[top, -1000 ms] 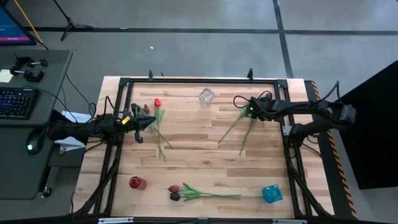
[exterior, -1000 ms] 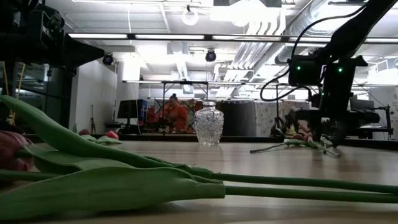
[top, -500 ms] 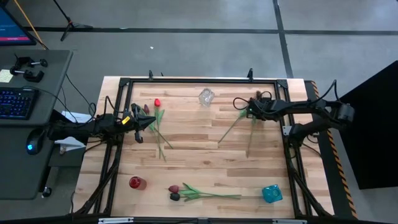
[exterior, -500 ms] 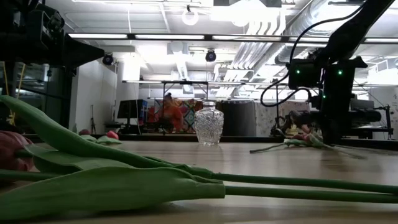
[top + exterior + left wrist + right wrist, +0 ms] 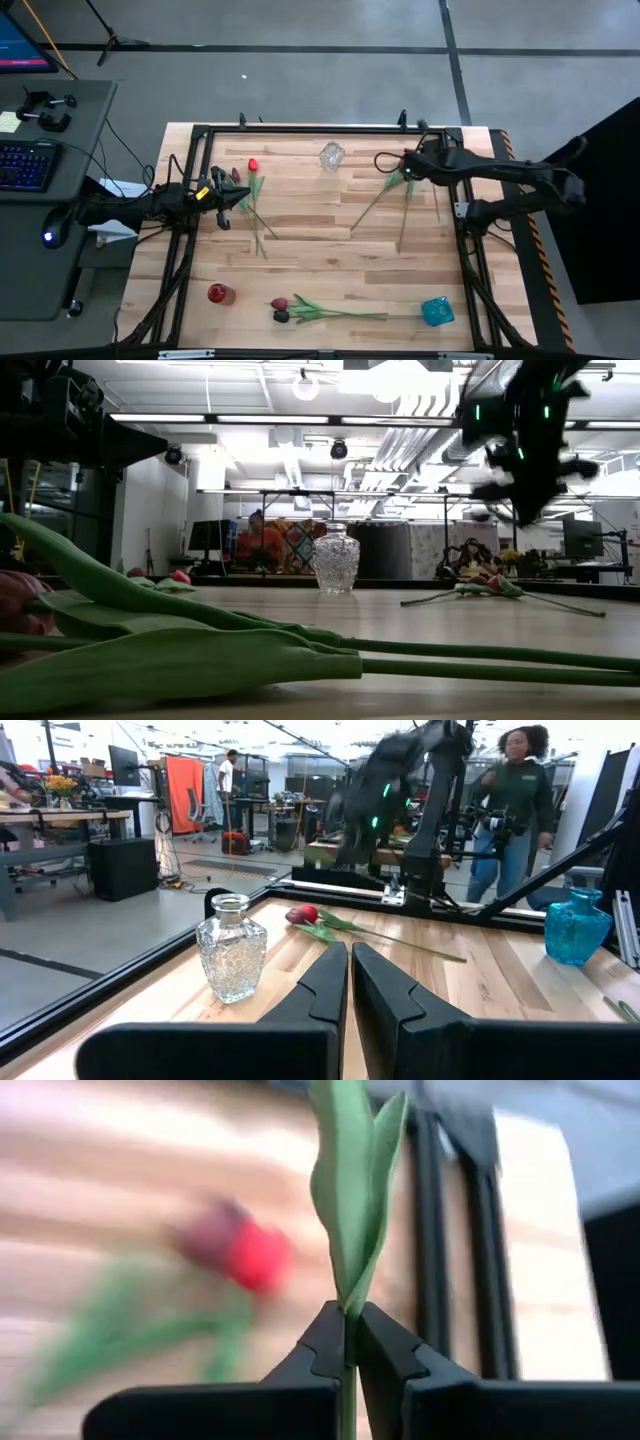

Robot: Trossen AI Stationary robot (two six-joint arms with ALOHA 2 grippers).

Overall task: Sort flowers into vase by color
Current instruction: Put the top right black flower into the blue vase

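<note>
My right gripper [image 5: 408, 170] hangs above the table's far right, shut on a flower's green stem and leaves [image 5: 350, 1190]; its dark head shows blurred past the gripper. Two more flowers [image 5: 378, 205] lie under it, one red head [image 5: 250, 1252] showing blurred. A red flower [image 5: 253, 165] and a maroon one [image 5: 236, 175] lie at the far left, beside my left gripper [image 5: 243, 198], which is shut on nothing. Two dark-headed flowers [image 5: 281, 309] lie near the front edge. The clear glass vase [image 5: 331, 156] stands at the far middle. My right gripper pinches the flower between its two fingers at the stem just below the leaves [image 5: 347, 1325]. The long leaves stand out past the fingertips. The gripper shows raised and blurred in the low view [image 5: 520, 465]; whether the stem's other end rests on the table I cannot tell.
A red vase [image 5: 220, 294] stands near the front left and a blue vase [image 5: 437, 311] near the front right. A black frame [image 5: 300, 129] runs round the table top. A person [image 5: 510, 800] stands beyond the table's right side.
My right gripper has shut on the flower's stem and risen well above the table, drifting a little toward the far edge. The flower's stem has swung with it. The other flowers lie as before, except one under my right gripper, whose stem end has shifted to the right.
</note>
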